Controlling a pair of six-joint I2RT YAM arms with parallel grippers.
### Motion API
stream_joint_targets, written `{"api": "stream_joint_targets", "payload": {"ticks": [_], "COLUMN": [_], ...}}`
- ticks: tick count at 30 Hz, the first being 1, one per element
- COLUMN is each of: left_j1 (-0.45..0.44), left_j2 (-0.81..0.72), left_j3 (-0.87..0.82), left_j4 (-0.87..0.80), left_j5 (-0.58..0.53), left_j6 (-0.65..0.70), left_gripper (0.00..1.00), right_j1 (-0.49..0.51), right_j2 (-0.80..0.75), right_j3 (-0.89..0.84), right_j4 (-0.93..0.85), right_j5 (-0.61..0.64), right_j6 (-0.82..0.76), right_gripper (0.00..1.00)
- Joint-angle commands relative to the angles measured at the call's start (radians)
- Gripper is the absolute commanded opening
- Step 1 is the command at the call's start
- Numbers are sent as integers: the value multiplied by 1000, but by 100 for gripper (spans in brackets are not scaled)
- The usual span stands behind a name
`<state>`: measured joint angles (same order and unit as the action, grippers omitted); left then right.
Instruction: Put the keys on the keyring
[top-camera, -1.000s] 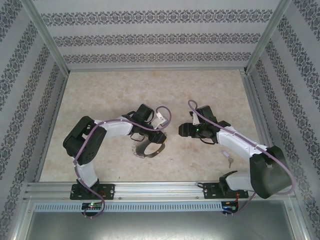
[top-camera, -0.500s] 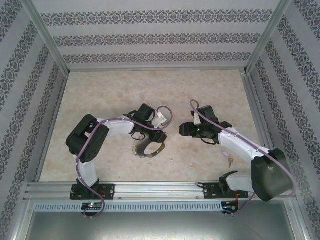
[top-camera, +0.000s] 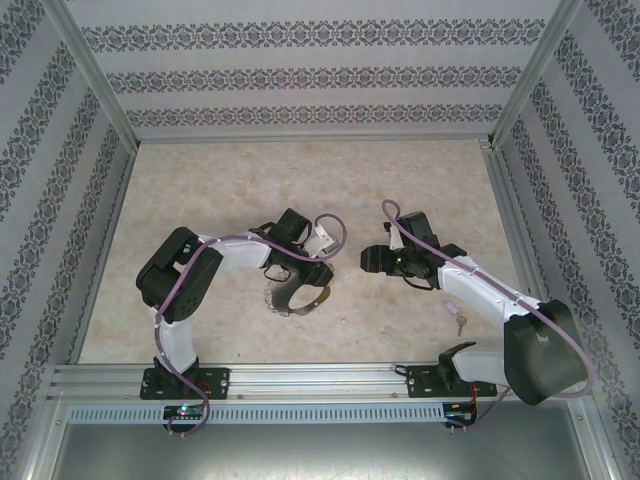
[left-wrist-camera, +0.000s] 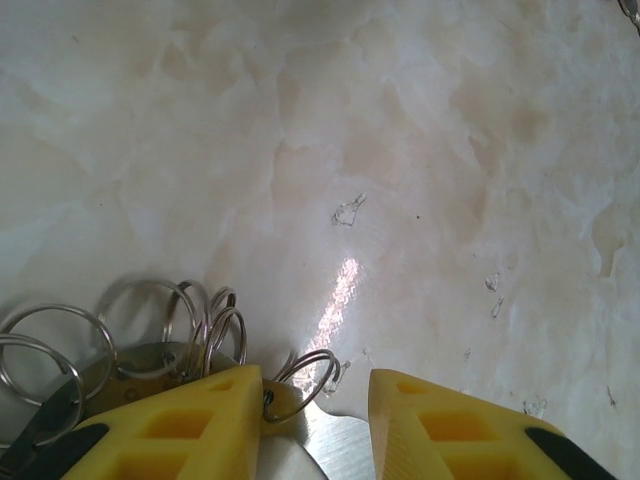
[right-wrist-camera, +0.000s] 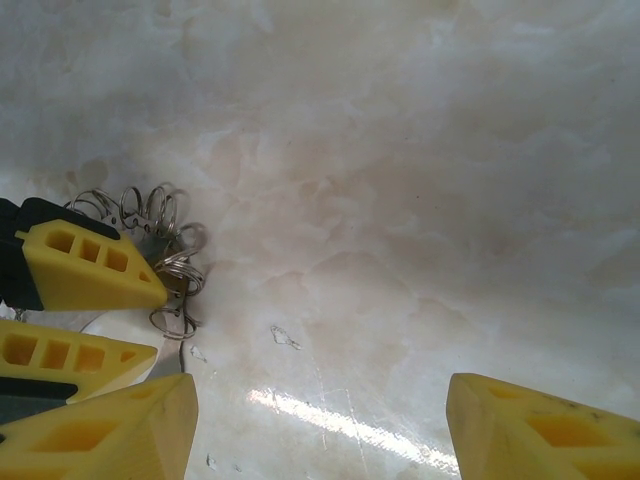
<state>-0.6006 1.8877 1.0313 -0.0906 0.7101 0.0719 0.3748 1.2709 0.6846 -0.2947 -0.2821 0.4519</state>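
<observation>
Hoops: one dark-grey metal keyring (top-camera: 303, 309), left fingers (left-wrist-camera: 180, 428) closing on it
Keys: one tiny silvery key (top-camera: 461, 322) lying loose
Right fingers (right-wrist-camera: 540, 428): gaping wide

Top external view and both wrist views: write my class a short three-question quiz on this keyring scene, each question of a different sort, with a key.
1. True or false: the right gripper is shut on a key.
2. Which gripper is at the keyring? A. left gripper B. right gripper C. neither
3. Where does the loose key lie?
Key: 1. False: it is open and empty. 2. A. 3. On the table, beside the right arm.
</observation>
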Motion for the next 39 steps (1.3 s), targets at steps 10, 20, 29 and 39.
{"api": "stream_joint_targets", "payload": {"ticks": [10,20,29,39], "left_j1": [-5,-7,-7,-7], "left_j2": [-6,-4,-32,-129], "left_j3": [-56,-55,-54,-125], "left_j4": [90,107,110,192], "left_j5": [-98,-91,-61,-126], "left_j6": [30,25,12,-46], "left_gripper": [30,12,0,0], "right_j1": [-13,-14,-18,-39], "right_j2": [-19,-16,-16,-47], "right_j3": [-7,-3,1,13], "right_j4": [4,5,0,-30], "right_j5": [-11,-14,-17,56], "right_j6": [22,21,20,71], "right_gripper": [67,67,66,66]}}
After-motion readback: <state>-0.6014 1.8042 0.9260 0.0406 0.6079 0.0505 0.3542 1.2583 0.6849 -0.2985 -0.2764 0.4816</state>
